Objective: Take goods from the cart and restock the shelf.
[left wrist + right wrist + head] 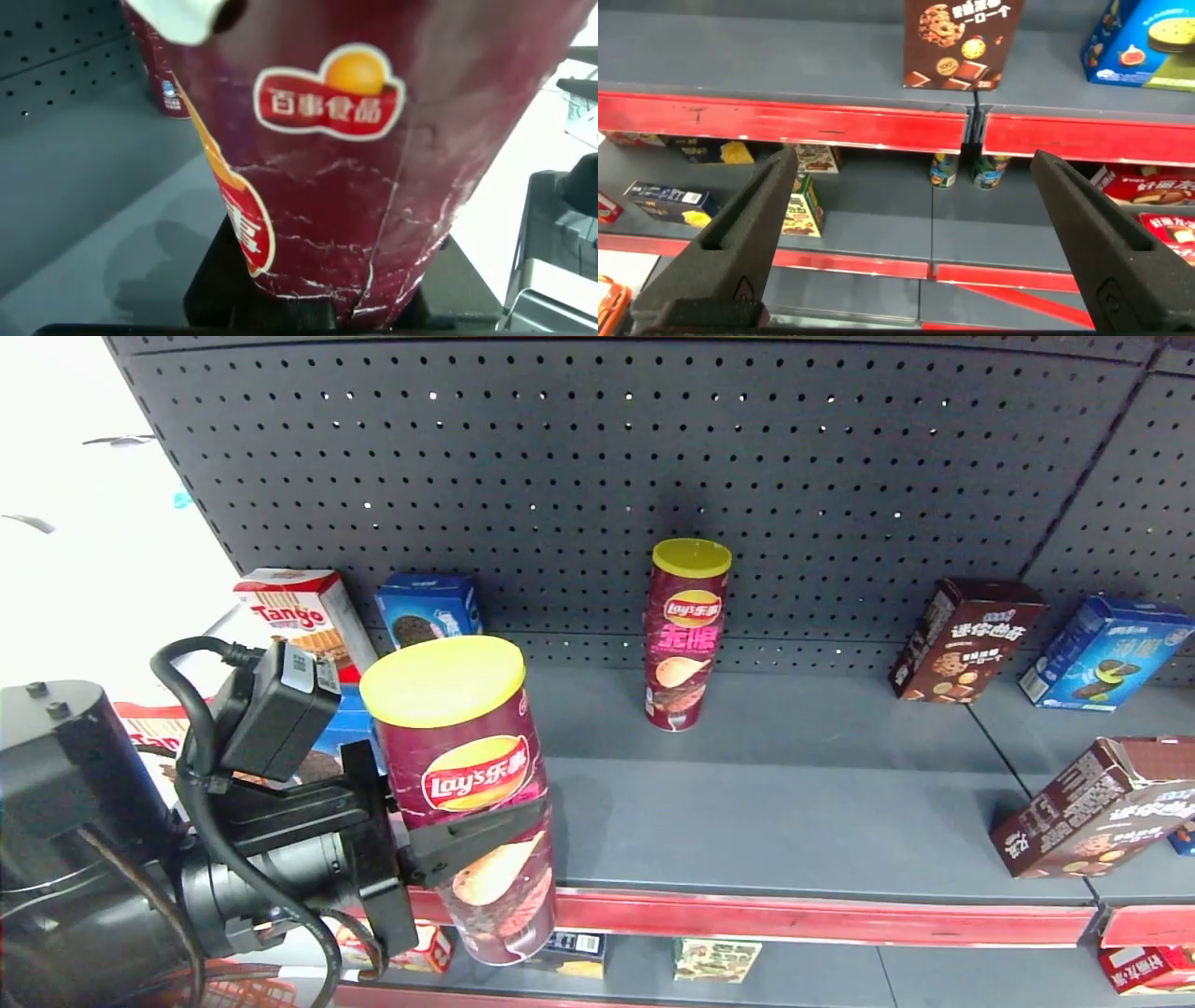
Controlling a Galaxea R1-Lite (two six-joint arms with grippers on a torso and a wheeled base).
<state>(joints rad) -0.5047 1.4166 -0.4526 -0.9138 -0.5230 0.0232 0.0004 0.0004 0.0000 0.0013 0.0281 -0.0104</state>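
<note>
My left gripper [467, 859] is shut on a maroon chip can with a yellow lid [467, 775], held upright in front of the left part of the grey shelf [747, 812]. The left wrist view has the same can [374, 149] close up. A second, identical chip can [684, 635] stands upright near the back of the shelf, right of the held one. My right gripper [915, 252] is open with nothing between its fingers, facing the red shelf edge [785, 119] and the lower shelves.
A wafer box [299, 616] and a blue cookie box [429, 609] stand at the shelf's back left. Brown boxes [966, 639] [1092, 807] and a blue box [1102, 653] occupy the right. Small goods [803, 205] sit on lower shelves. Bare shelf floor lies between the cans.
</note>
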